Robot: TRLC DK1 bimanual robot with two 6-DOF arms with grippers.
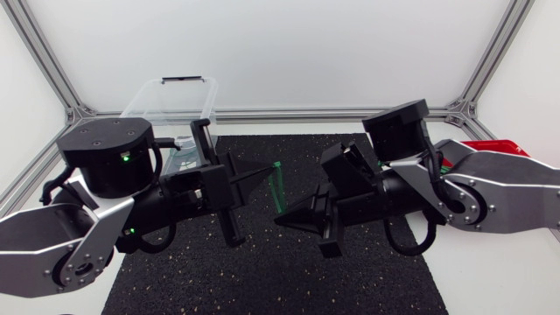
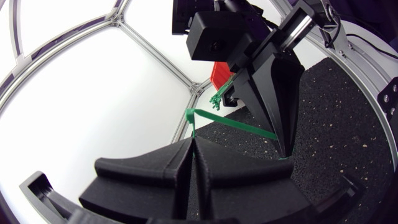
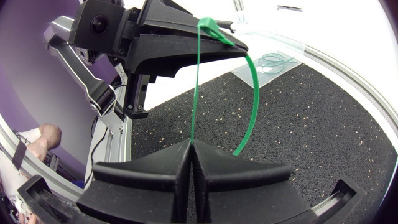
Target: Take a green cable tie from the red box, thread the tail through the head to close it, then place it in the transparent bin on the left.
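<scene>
Though edge-on overhead, tie [image 3: 256, 93] bowed, right wrist view

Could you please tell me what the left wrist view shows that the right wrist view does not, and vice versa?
Only the left wrist view shows the red plastic box with a bunch of green ties. Only the right wrist view shows the transparent plastic bin with closed green tie loops inside. Both show the green cable tie bent between the left end effector and the right end effector, each shut on it, above the black speckled mat.
</scene>
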